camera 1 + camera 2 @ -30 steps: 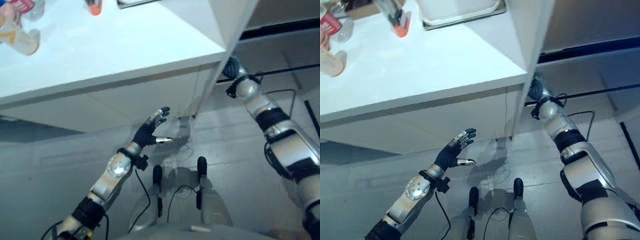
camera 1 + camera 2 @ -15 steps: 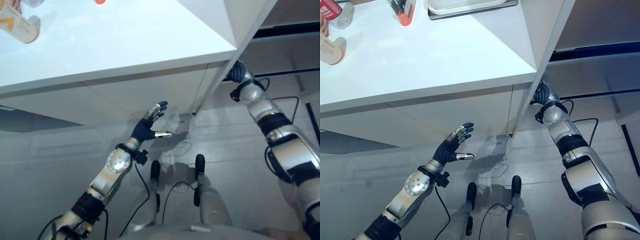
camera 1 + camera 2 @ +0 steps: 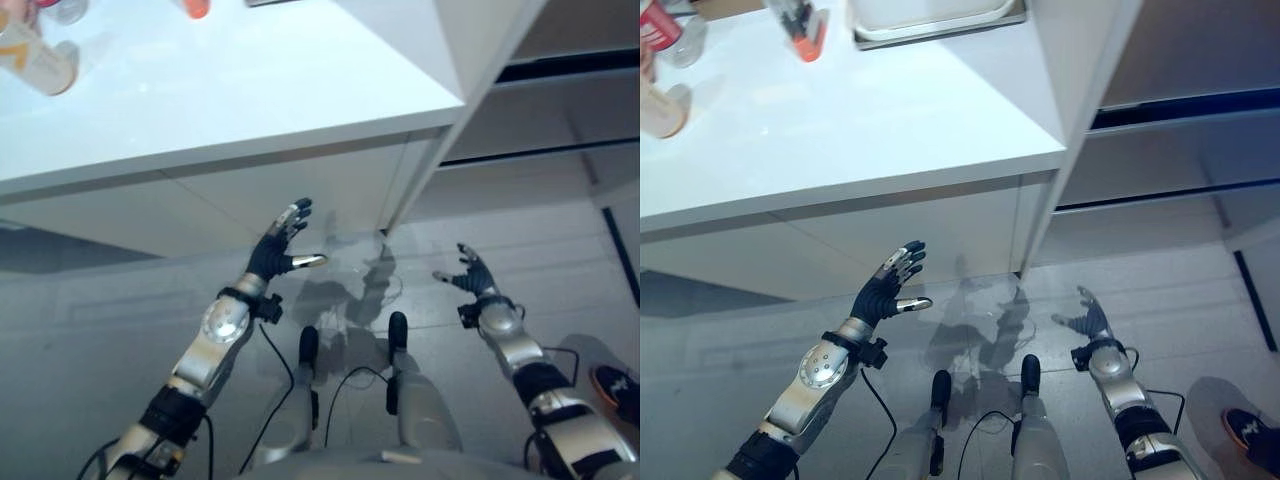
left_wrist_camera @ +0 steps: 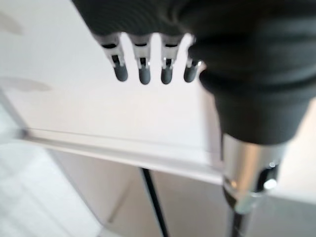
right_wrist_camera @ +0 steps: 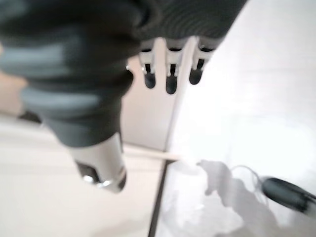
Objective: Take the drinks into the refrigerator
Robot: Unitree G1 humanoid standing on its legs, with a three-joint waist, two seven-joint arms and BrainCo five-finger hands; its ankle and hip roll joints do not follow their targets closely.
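White and glossy, the long countertop (image 3: 890, 110) runs across the upper part of my head views, with pale cabinet fronts (image 3: 910, 235) under it and a grey reflective floor (image 3: 970, 300) below. To its right stands a tall white panel (image 3: 480, 60), a fixed side wall by its look, though I cannot tell whether it is the refrigerator's.

The drinks sit at the counter's far left corner: a pale beige bottle with an orange mark (image 3: 30, 60) standing upright, and a clear bottle (image 3: 685, 40) with a red label. An orange-capped item (image 3: 805, 30) stands further along, near a white tray with a metal rim (image 3: 940, 25).

My left hand (image 3: 272, 252) is raised in front of the cabinets below the counter edge, fingers straight and spread, holding nothing. My right hand (image 3: 468, 278) hangs low over the floor, fingers loosely spread, also empty.

The drinks lie up and to the left of both hands, well apart from them. I judge the left hand to be the nearer one, so it would do the reaching. The beige bottle stands upright on the counter, so that hand would need to come in from the side.
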